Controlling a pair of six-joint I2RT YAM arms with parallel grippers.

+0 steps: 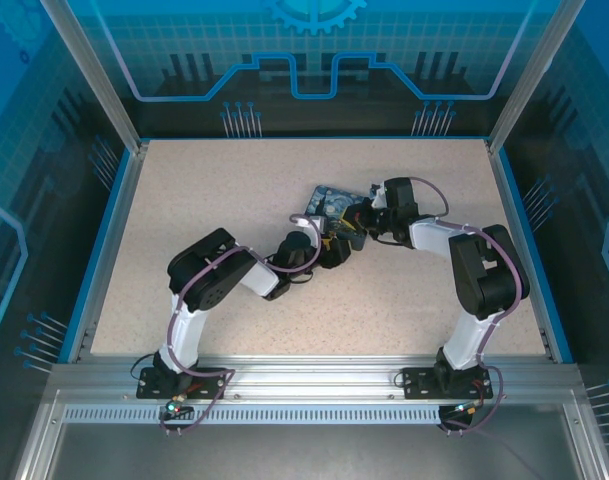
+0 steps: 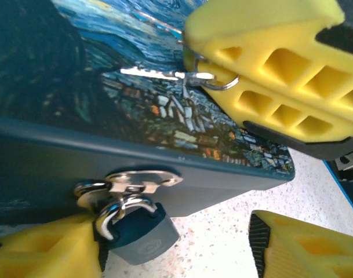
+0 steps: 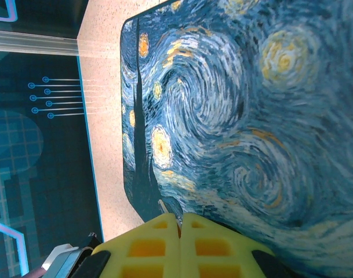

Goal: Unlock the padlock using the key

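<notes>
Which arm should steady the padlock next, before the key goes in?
Left. The left claw, open, straddles the padlock hanging from the tin's hasp. The right claw is shut on the key, above the lid.

Up top we look down over the table [image 1: 224, 200] from its near edge; both wrist cams sit close, sharing the painted tin [image 3: 251, 116].

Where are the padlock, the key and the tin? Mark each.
padlock [image 2: 144, 243]: left wrist view, teal body.
key [image 2: 147, 72]: left wrist view, toothed blade.
tin [image 2: 43, 168]: left wrist view, dark side wall.
</notes>
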